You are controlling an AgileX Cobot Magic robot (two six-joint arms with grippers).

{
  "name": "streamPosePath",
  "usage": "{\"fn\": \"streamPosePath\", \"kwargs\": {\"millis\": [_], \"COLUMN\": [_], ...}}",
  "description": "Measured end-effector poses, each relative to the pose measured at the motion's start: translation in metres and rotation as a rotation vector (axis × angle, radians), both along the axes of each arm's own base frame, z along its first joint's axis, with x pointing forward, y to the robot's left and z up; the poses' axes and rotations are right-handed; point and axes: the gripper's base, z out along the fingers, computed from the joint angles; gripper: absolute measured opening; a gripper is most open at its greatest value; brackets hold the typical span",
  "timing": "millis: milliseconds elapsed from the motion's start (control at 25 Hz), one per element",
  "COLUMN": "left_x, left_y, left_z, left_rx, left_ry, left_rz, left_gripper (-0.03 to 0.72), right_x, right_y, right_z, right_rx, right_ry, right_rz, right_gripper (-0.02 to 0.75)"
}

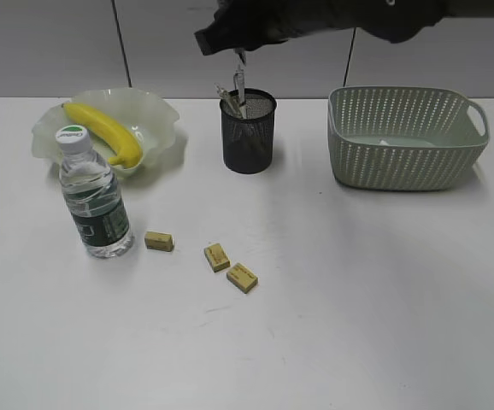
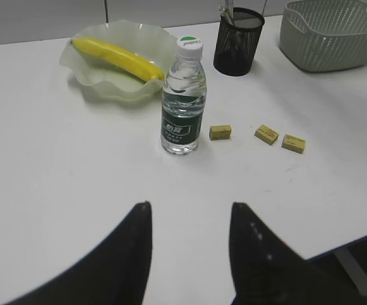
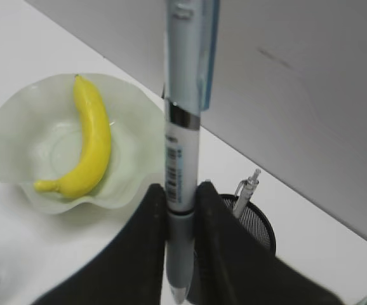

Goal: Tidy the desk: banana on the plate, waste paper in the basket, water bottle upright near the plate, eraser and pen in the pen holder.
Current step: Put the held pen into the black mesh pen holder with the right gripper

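- The pale blue-and-silver ballpoint pen (image 3: 182,159) is the thing in play: it's held upright, tip down, pinched between the black fingers of the right gripper (image 3: 182,210), right above the black metal mesh cylindrical pen holder (image 1: 248,131).
- So I'd say we're on the pen-in-holder step. The next move looks like lowering it straight into the cup mouth and letting go, without knocking the other silver pen (image 3: 246,190) already leaning inside.
- The three small tan rectangular erasers (image 1: 217,256) lie loose on the plain white flat desk (image 1: 384,307), so that part isn't done.
- The curved bright yellow banana (image 1: 106,132) sits in the translucent pale green wavy-rimmed plate (image 1: 157,107), and the clear plastic water bottle with the dark green label (image 1: 93,198) stands upright just beside it.
- The left gripper (image 2: 190,244) hangs over bare desk, jaws spread, holding nothing.
- The sage-green perforated plastic basket (image 1: 405,137) has something pale at the bottom. It could be the waste paper, but I can't tell.
- The right arm is mostly cut off at the top of the exterior view, and the pen tip's exact position over the rim is hard to judge.
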Motion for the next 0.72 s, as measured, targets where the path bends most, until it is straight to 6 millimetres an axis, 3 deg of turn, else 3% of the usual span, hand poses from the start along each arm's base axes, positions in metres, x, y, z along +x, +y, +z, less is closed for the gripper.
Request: {"fn": "streamPosePath", "kwargs": {"millis": [360, 720], "left_x": [0.0, 0.0], "left_y": [0.0, 0.0], "left_z": [0.0, 0.0], "left_rx": [0.0, 0.0], "left_ry": [0.0, 0.0], "left_rz": [0.0, 0.0], "left_gripper": [0.304, 0.304], "right_x": [0.062, 0.085], "right_y": [-0.016, -0.025], "right_z": [-0.061, -0.114], "right_rx": [0.23, 0.332], "right_ry": [-0.045, 0.012], "right_rz": [-0.061, -0.155], "right_gripper": [0.113, 0.113]}}
